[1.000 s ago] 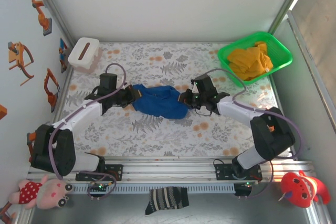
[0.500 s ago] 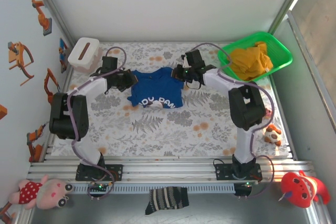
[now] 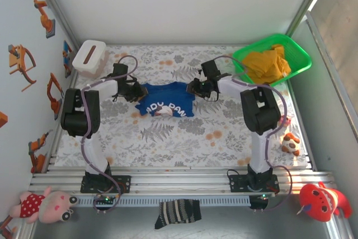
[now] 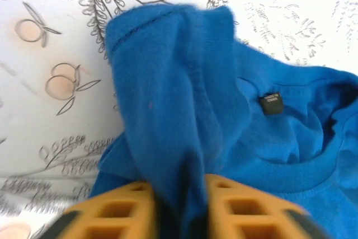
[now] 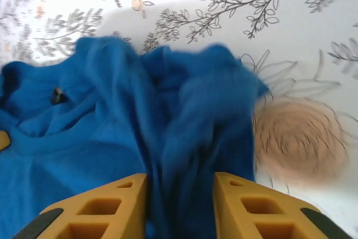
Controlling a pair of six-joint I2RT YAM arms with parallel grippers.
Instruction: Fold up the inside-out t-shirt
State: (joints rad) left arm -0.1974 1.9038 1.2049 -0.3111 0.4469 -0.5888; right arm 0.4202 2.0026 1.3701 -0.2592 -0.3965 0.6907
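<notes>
Left tool (image 4: 179, 197) gap hidden by t-shirt (image 4: 240, 132)

On the blue t-shirt (image 3: 168, 94), white lettering (image 3: 166, 107), partly legible: "DY PAN"; neck label (image 4: 271, 103) unreadable.

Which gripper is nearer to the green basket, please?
Right. The right gripper is at the shirt's right end, just left of the basket; the left gripper is at the shirt's opposite end.
</notes>
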